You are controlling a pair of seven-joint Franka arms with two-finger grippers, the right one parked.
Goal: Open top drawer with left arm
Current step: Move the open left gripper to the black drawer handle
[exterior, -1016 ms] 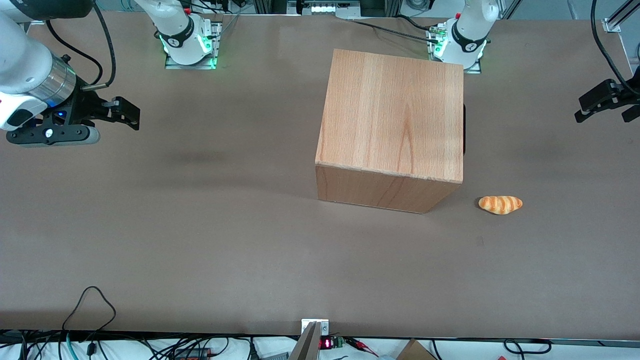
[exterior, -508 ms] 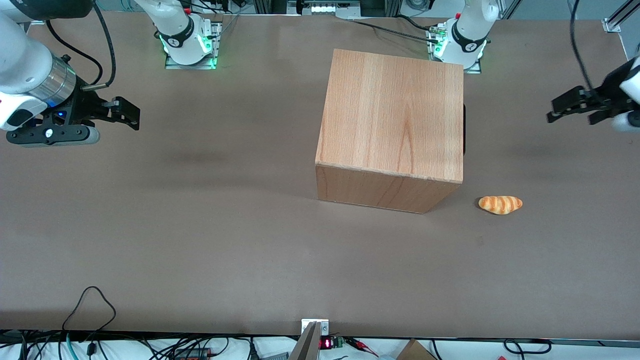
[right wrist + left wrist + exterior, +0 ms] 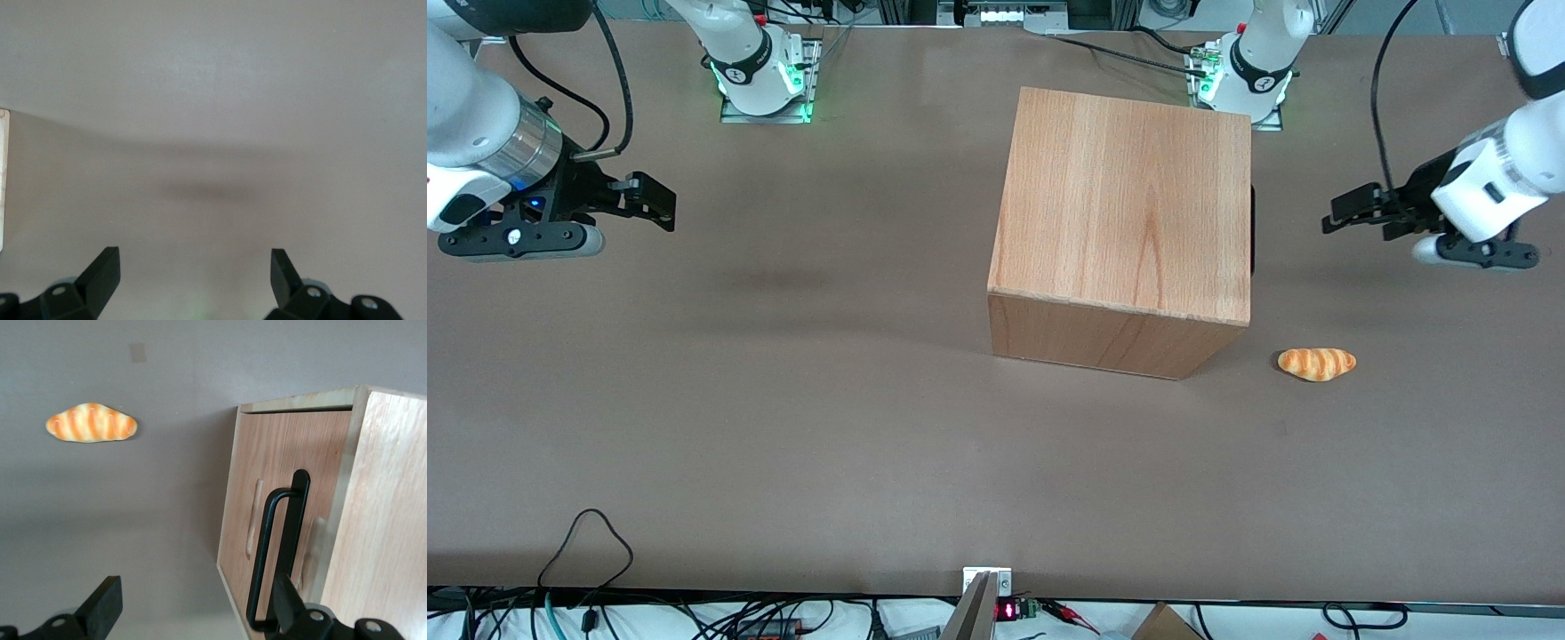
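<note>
Drawer: top drawer (image 3: 283, 487) fully shut, flush in the wooden cabinet (image 3: 1129, 204), ahead of the fingertips and apart from them
Handle: slim black bar handle (image 3: 277, 553) standing off the drawer front, just ahead of one fingertip in the wrist view, not yet between the fingers
Gripper: left arm's gripper (image 3: 1347, 213) spread wide, empty, hanging above the table (image 3: 783, 427) toward the working arm's end, pointed at the cabinet's drawer face, near it but clear of it
Progress: only an approach so far by the look of it; nothing grasped, no gap at the drawer; left to do are closing in on the handle, gripping it, pulling outward
Edges: cabinet's top edge and front corner lie close to the line of approach; probably needs to stay level with the handle to avoid clipping the panel
Room: bare tabletop around and under the gripper, enough for a straight pull away from the cabinet
Bystander: bread roll (image 3: 1316, 364) on the table, nearer the front camera than the gripper, apart from the likely pull path
</note>
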